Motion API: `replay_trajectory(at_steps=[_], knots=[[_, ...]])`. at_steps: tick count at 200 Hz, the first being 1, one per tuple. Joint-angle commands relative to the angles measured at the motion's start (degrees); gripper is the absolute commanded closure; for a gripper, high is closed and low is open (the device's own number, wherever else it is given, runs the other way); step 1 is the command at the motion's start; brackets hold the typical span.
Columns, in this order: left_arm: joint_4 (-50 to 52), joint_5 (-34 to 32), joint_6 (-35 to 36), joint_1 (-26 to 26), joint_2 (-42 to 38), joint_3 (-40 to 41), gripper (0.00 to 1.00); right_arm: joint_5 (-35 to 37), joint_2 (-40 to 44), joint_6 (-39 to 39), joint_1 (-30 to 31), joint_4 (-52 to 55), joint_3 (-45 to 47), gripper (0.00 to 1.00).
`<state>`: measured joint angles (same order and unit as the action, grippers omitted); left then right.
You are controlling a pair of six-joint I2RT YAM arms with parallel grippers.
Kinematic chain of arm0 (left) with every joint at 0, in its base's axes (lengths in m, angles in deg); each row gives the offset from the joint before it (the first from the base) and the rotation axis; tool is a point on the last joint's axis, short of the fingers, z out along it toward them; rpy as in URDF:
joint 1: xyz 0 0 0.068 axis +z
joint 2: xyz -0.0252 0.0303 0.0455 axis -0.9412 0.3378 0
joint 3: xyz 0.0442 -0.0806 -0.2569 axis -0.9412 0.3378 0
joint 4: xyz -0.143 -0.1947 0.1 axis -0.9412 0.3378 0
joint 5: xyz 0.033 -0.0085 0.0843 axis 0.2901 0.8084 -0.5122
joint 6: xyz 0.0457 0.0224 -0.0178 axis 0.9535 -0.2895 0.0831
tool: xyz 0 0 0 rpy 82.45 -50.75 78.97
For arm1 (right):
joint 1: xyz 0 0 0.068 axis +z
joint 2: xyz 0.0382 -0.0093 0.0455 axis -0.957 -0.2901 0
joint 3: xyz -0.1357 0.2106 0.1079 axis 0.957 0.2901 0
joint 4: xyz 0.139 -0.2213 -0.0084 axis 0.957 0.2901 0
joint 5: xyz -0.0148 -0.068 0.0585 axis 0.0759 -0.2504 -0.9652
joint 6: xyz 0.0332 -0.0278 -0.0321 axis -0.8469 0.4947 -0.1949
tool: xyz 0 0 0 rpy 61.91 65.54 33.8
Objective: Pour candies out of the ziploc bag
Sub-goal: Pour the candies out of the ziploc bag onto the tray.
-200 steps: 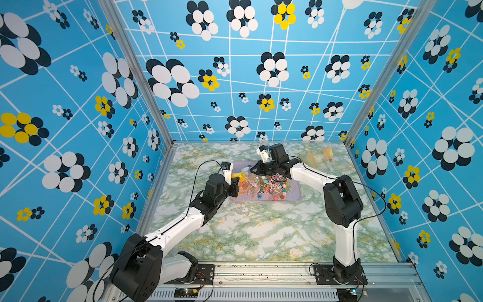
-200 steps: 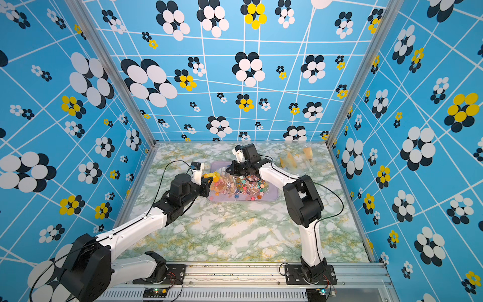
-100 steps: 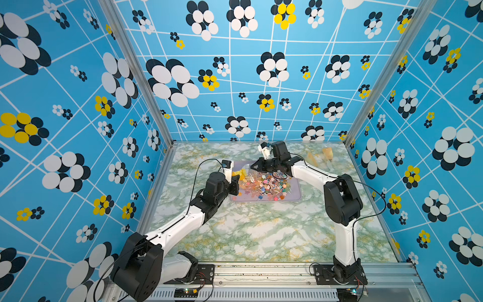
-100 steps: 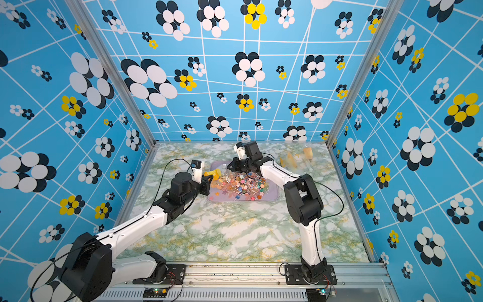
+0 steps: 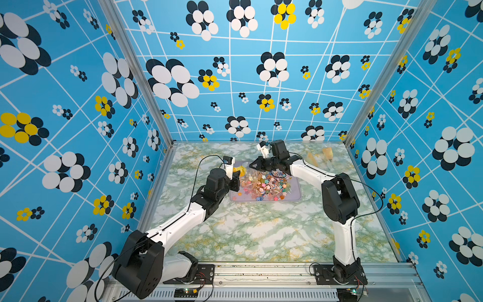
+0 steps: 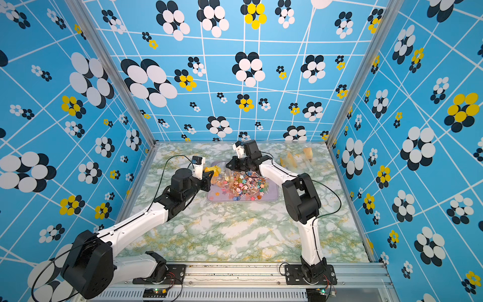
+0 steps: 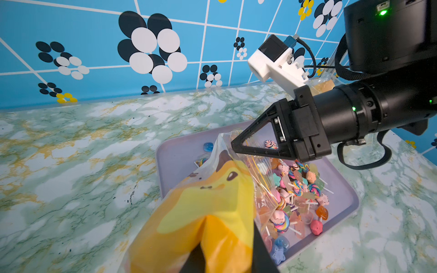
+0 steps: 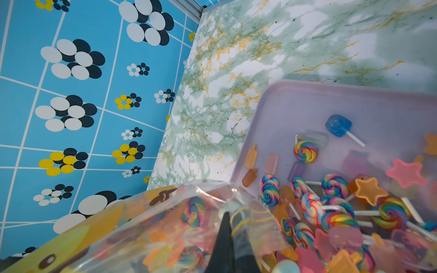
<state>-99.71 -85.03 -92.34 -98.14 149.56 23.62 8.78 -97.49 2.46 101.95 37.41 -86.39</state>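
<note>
The ziploc bag [image 5: 243, 173] is clear with a yellow cartoon print and hangs over the left end of a lilac tray [image 5: 295, 194]. My left gripper [image 5: 236, 180] is shut on its yellow end [image 7: 208, 201]. My right gripper [image 5: 252, 165] is shut on a clear edge [image 8: 250, 212] of the bag. The candies [image 5: 266, 184] lie spread over the tray in both top views: swirl lollipops, stars and ice-lolly shapes [image 8: 331, 201]. A few candies [image 8: 191, 212] still show inside the bag. The left wrist view shows the right gripper [image 7: 233, 143] pinching the bag above the tray [image 7: 179, 156].
Two other clear bags with yellow print [image 5: 328, 151] [image 5: 311, 158] lie at the back right of the marble table [image 5: 256, 235]. Blue patterned walls close in the left, back and right sides. The tray sits near the back middle.
Candies have slid out of the bag and spread across the tray. The bag looks emptier and flatter. Both grippers keep their hold and have lifted it slightly.
</note>
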Motion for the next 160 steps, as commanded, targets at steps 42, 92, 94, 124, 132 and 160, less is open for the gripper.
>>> replay_trajectory(at_steps=[42, 92, 94, 124, 132, 160], knots=[[-2.9, -1.1, 2.8, -0.2, 0.3, -5.0, 1.00, -0.7, -2.0, -1.0, -0.7, -1.4, -3.9, 0.99], [-2.2, -1.0, 3.9, 0.0, 0.6, -6.3, 1.00, -0.8, -2.0, -0.9, -0.8, -1.4, -3.8, 0.99], [-2.2, -1.0, 3.9, 0.0, 0.6, -6.4, 1.00, -0.8, -2.0, -0.9, -0.8, -1.4, -3.8, 0.99], [-1.8, -0.9, 4.4, 0.2, 0.9, -7.2, 1.00, -0.9, -2.5, -0.9, -0.9, -1.6, -4.5, 0.99], [-1.7, -0.9, 4.5, 0.3, 1.0, -7.5, 1.00, -1.0, -2.7, -1.0, -0.9, -1.5, -4.9, 0.99], [-1.4, -0.9, 4.8, 0.6, 1.3, -8.0, 1.00, -1.2, -2.7, -1.3, -0.9, -1.4, -6.1, 0.99]])
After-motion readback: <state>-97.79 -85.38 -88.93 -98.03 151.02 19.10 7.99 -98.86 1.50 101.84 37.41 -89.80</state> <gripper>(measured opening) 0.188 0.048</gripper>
